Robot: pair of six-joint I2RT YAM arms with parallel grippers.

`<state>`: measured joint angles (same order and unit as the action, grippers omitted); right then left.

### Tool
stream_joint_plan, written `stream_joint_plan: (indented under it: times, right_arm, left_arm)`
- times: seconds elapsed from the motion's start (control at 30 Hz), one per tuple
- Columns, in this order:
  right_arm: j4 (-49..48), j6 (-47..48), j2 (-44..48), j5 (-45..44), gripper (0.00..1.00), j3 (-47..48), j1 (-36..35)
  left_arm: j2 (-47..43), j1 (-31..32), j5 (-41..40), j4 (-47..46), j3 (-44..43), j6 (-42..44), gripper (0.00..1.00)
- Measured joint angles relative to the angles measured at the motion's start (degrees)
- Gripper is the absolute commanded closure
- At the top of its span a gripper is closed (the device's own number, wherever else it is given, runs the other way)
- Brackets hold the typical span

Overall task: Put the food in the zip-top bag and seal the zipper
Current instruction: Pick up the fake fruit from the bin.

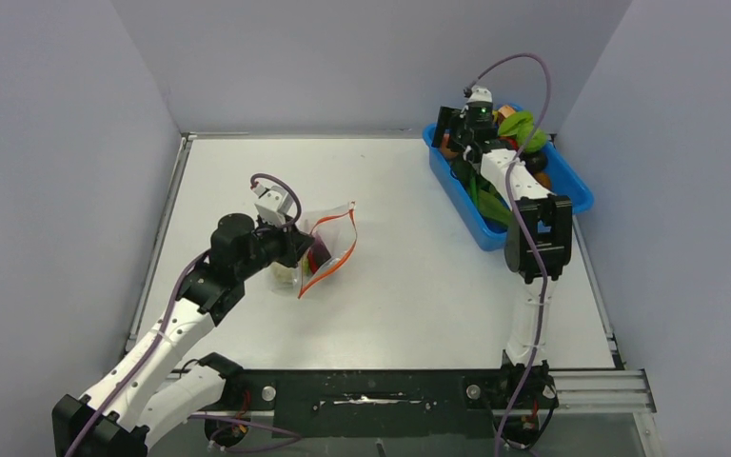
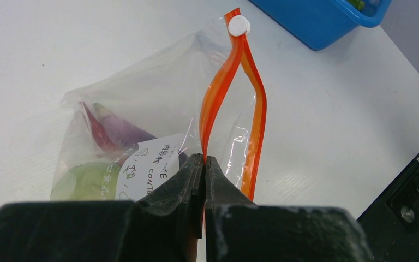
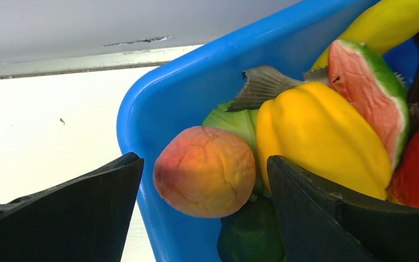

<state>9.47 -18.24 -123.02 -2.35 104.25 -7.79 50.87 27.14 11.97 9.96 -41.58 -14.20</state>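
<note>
Nearest the lens: right gripper (image 3: 204, 164), jaws spread wide, holding nothing. It straddles an orange peach (image 3: 204, 170) in the corner of the blue tub (image 3: 158, 93). A yellow pepper (image 3: 319, 136) presses against the peach, with a watermelon slice (image 3: 365, 82) behind.

The left gripper (image 2: 204, 164) is pinched tight on one lip of the zipper (image 2: 218, 93), holding the zip-top bag (image 2: 158, 103) mouth agape on the table (image 1: 419, 286). A purple eggplant (image 2: 123, 131) and a green round piece (image 2: 84, 180) are inside.

Risks:
- One right finger looks level with the tub wall, so closing may clamp the rim rather than the peach.
- The other finger sits close to the pepper and may wedge it or drag it along.
- The bag is thin and gripped by a single lip, so the mouth could sag shut before delivery.

Pose:
- Right arm stretched to the far right corner, wrist tipped down into the tub.
- Left arm bent at the elbow, reaching mid-table, gripper roughly level.
</note>
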Motion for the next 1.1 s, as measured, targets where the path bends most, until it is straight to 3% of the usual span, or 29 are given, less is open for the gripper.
stream_joint_plan:
  times: [0.2,0.4,0.77,1.1]
  right_arm:
    - [0.5,-0.1,-2.3,1.2,0.25,1.0,0.3]
    - [1.2,-0.3,-2.4,2.0,0.40,1.2,0.8]
    - [1.4,-0.5,-0.4,1.8,0.46,-1.0,1.4]
    - [1.7,-0.5,11.4,0.0,0.48,-13.4,1.8]
  left_arm:
    - [-0.2,-0.2,0.1,-0.1,0.2,0.0,1.00]
    - [-0.3,-0.2,0.1,-0.1,0.2,0.0,1.00]
    - [-0.7,-0.2,0.1,-0.3,0.6,0.0,1.00]
    - [-1.2,-0.4,0.0,-0.4,0.9,0.1,1.00]
